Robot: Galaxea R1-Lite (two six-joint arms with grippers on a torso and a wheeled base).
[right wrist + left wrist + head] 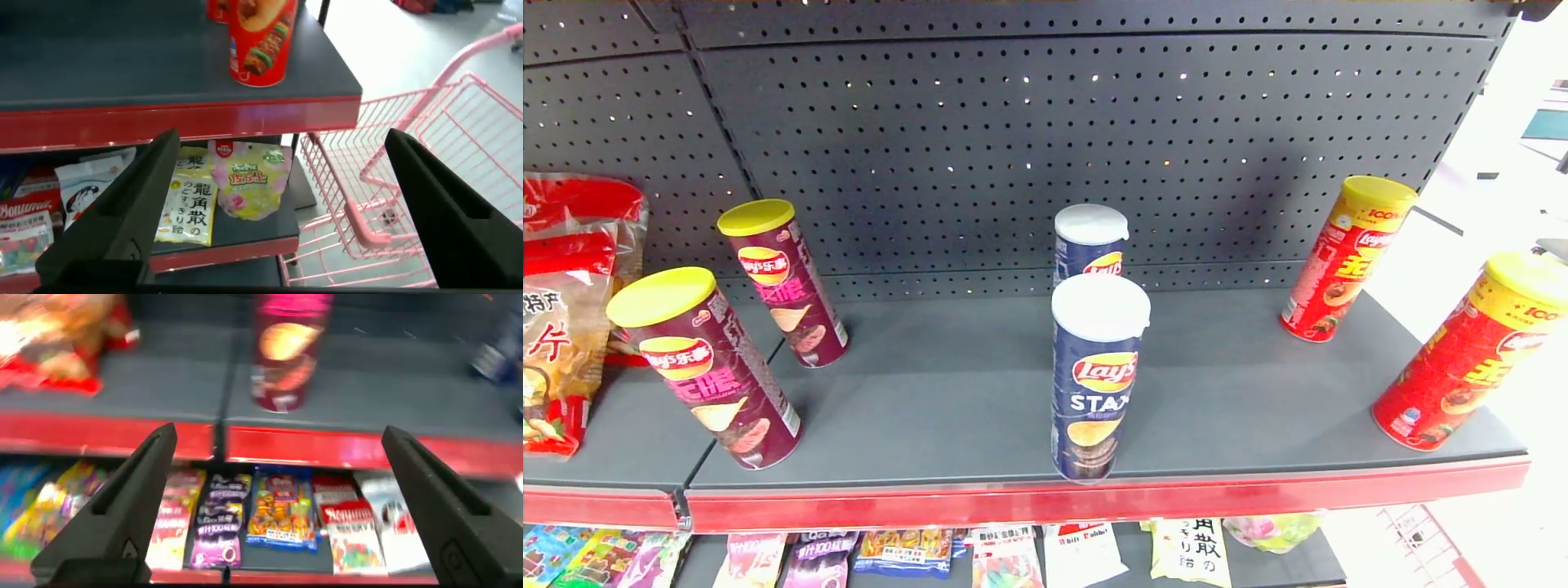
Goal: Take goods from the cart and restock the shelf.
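Note:
On the dark grey shelf (947, 408) stand two maroon chip cans with yellow lids (707, 367) (783, 279), two navy cans with white lids (1096, 377) (1089, 241), and two red cans with yellow lids (1347, 257) (1470, 353). My left gripper (274, 506) is open and empty, held in front of the shelf's red edge, below a maroon can (286, 351). My right gripper (278, 212) is open and empty too, below a red can (260, 41) at the shelf's right end. The pink wire cart (425, 180) stands to the right of the shelf.
Red snack bags (564, 310) lie at the shelf's left end. The lower shelf holds several candy and snack packets (1013, 555) (282, 510) (245, 175). A perforated back panel (1045, 139) closes the shelf behind. Bare shelf lies between the can groups.

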